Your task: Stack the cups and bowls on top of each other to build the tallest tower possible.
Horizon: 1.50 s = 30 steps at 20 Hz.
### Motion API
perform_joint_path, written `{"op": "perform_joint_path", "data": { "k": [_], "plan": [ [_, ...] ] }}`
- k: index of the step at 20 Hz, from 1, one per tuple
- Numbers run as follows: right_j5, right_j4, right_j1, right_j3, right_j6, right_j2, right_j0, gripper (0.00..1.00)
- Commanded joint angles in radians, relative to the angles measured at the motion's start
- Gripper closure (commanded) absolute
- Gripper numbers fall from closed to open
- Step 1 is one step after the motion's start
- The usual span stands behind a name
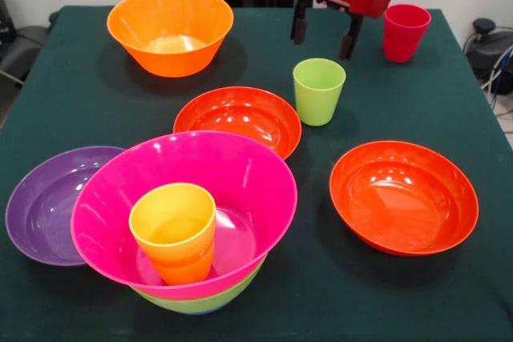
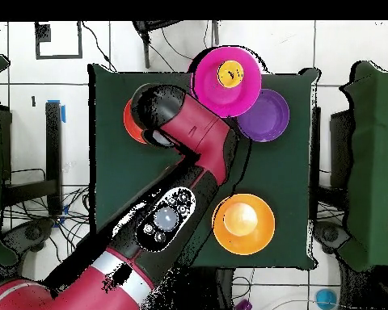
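Observation:
My gripper (image 1: 325, 36) hangs open and empty at the table's far side, just behind and above the lime green cup (image 1: 319, 90). The red cup (image 1: 405, 31) stands upright to its right. The tower is at the front: the yellow-orange cup (image 1: 174, 230) stands inside the magenta bowl (image 1: 240, 174), which is nested in the lime-green bowl (image 1: 200, 302). The overhead view shows the magenta bowl (image 2: 213, 90) and the cup (image 2: 230, 74); my arm (image 2: 199, 137) hides the gripper there. A thin blue rim shows beneath the lime-green bowl.
On the dark green table (image 1: 80, 102): a deep orange bowl (image 1: 170, 30) far left, a red-orange bowl (image 1: 238, 118) in the middle, another red-orange bowl (image 1: 403, 195) at right, a purple bowl (image 1: 48, 202) touching the tower's left side. Cables lie off the right edge.

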State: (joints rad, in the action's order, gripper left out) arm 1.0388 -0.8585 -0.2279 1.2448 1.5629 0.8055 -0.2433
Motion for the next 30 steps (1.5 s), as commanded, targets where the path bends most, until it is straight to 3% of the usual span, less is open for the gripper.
{"op": "perform_joint_path", "data": {
  "k": [1,10,30],
  "plan": [
    [-0.08,0.07,-0.027,0.093,0.101,-0.186,-0.018,0.0],
    [-0.082,0.074,-0.021,0.065,0.136,-0.212,-0.016,0.0],
    [-0.17,0.098,-0.007,0.094,0.122,-0.254,-0.002,0.0]
  ]
}}
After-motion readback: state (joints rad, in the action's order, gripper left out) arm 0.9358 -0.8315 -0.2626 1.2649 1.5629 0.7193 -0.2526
